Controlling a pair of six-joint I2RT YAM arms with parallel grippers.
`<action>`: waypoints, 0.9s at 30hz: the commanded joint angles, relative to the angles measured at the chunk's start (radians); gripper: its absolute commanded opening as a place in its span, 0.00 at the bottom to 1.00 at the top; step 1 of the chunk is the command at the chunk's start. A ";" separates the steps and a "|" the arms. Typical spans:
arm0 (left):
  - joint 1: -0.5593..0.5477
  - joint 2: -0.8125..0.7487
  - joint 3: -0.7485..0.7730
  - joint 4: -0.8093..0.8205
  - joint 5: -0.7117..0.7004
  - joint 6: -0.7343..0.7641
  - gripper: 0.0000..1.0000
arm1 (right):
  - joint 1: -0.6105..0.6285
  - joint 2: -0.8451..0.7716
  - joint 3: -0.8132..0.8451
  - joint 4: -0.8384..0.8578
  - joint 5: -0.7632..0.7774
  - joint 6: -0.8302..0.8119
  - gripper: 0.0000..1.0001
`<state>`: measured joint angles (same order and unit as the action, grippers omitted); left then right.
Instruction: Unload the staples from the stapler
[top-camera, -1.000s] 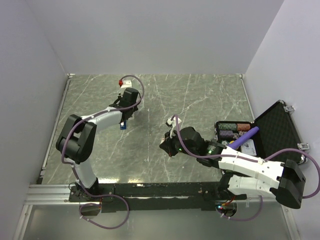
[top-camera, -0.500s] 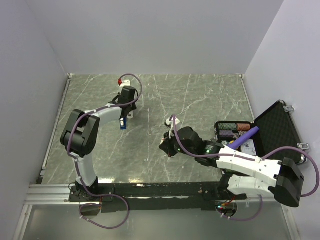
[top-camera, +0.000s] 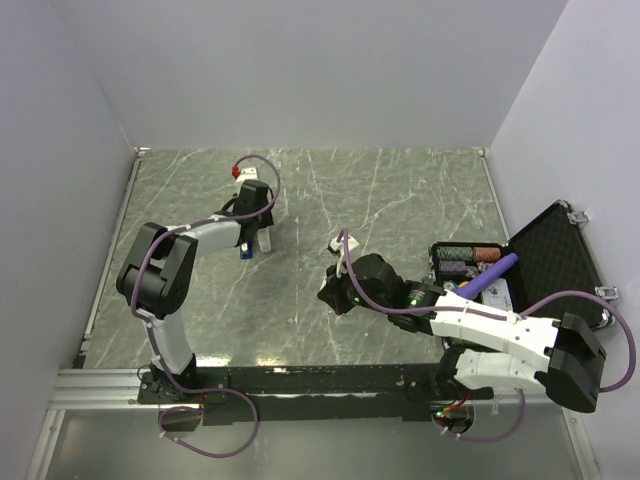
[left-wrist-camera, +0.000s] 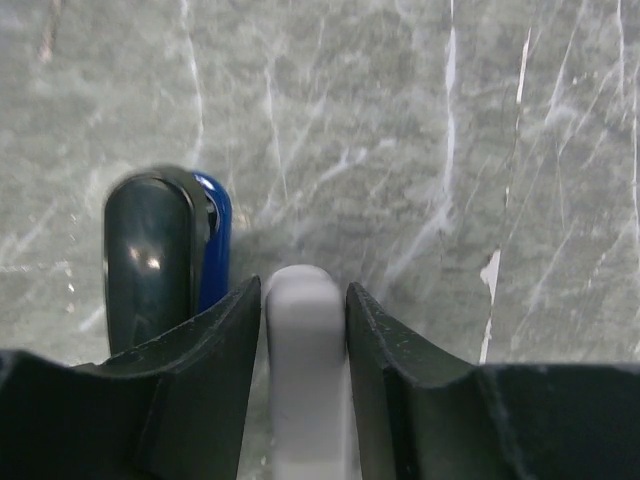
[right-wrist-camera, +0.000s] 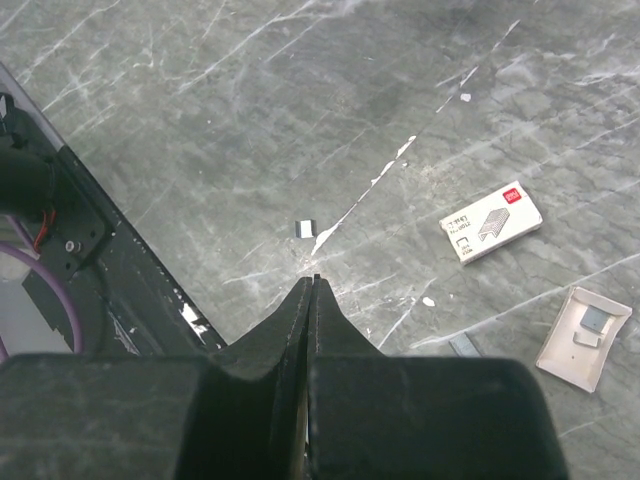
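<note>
The stapler (left-wrist-camera: 165, 255) shows a black and blue body, with a separate whitish-grey bar (left-wrist-camera: 305, 360) running alongside. My left gripper (left-wrist-camera: 303, 300) has its fingers close against both sides of that bar, and the body lies outside the left finger. In the top view the stapler (top-camera: 244, 250) rests on the table's back left, under the left gripper (top-camera: 260, 232). My right gripper (right-wrist-camera: 313, 282) is shut with nothing in it, hovering low over the table's middle (top-camera: 328, 292).
A small clump of staples (right-wrist-camera: 306, 229), a staples box (right-wrist-camera: 491, 222), a staple strip (right-wrist-camera: 463, 345) and a beige tray (right-wrist-camera: 585, 338) lie ahead of the right gripper. An open black case (top-camera: 555, 262) with items stands at the right. The black front rail (right-wrist-camera: 90, 250) is close.
The left arm has lowered a little with its wrist turning over the stapler, and more of the grey bar shows. The right arm has barely moved.
</note>
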<state>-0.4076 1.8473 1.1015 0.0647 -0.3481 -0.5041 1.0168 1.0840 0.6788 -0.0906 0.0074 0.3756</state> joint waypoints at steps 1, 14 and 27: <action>-0.017 -0.046 -0.023 -0.025 0.024 -0.042 0.45 | 0.005 -0.001 -0.008 0.034 -0.001 0.014 0.00; -0.085 -0.100 -0.011 -0.117 -0.074 -0.051 0.49 | 0.005 -0.007 -0.016 0.038 -0.017 0.019 0.00; -0.092 -0.120 0.018 -0.135 -0.101 -0.033 0.20 | 0.006 0.004 -0.012 0.045 -0.023 0.014 0.00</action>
<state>-0.4950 1.7573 1.0775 -0.0872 -0.4355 -0.5438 1.0168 1.0847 0.6781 -0.0891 -0.0135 0.3847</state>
